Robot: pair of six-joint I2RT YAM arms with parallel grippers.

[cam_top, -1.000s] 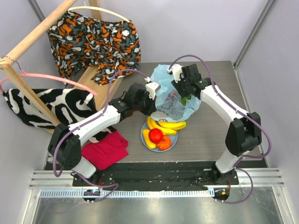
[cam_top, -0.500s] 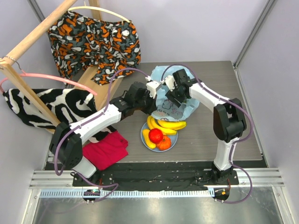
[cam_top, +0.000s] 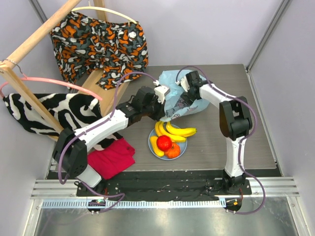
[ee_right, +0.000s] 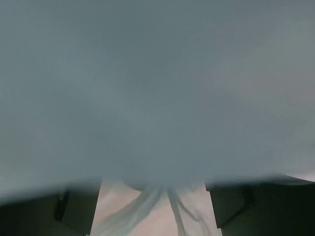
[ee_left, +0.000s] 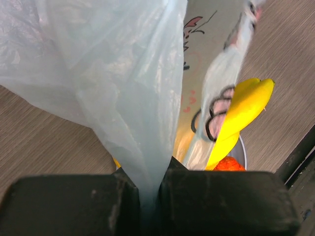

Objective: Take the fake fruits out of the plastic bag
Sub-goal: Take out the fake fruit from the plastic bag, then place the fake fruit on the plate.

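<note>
The plastic bag (cam_top: 178,101) lies crumpled on the table behind the light-blue plate (cam_top: 153,136). My left gripper (cam_top: 160,111) is shut on the bag's near edge; in the left wrist view the film (ee_left: 133,88) runs down into the closed jaws (ee_left: 149,196). My right gripper (cam_top: 189,94) presses into the bag from the back right. Its jaws stand wide apart (ee_right: 157,209), with blurred film covering the lens and loose strands between them. On the plate lie a yellow banana bunch (cam_top: 178,131), a red fruit (cam_top: 164,142), an orange one (cam_top: 173,151) and an oblong yellow piece (cam_top: 155,146).
A wooden rack (cam_top: 44,34) with an orange-patterned cloth (cam_top: 101,42) stands at the back left. Lower on the left hang a zebra cloth (cam_top: 64,110) and a pink hanger (cam_top: 54,82). A red cloth (cam_top: 110,157) lies left of the plate.
My right gripper has opened and moved left and down into the bag, its arm folding in. The bag has sagged lower. The left gripper has kept its grip in place.
</note>
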